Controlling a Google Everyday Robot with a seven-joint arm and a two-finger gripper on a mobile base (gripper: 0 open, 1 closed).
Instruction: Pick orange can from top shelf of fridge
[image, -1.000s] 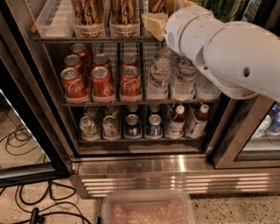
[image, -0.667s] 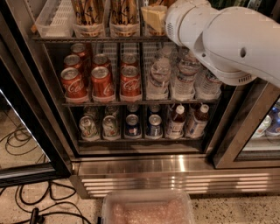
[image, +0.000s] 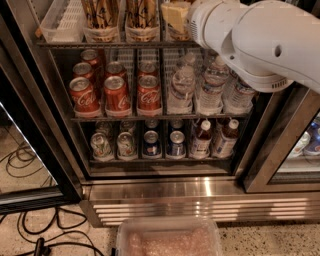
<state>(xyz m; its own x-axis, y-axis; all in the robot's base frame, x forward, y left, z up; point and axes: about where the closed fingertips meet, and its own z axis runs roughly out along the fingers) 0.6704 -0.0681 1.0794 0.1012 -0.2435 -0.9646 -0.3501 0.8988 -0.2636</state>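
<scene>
Drinks fill the fridge (image: 200, 200). Up on the top shelf (image: 115, 45), tall cans stand in clear trays (image: 60, 25). One orange can (image: 141, 12) stands in the lane next to the big white arm (image: 265, 40). The gripper (image: 176, 17) looks like the pale yellow tip of that arm. It is at the top shelf, right in front of the orange can, and may be touching it, but that is hard to see. I cannot tell if it is spread apart or closed. Red cans (image: 117, 95) and water bottles (image: 210, 90) sit on the rack below.

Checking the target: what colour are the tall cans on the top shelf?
The cans are orange-gold with dark lettering, camera view; the gripper sits in front of one of them.
</scene>
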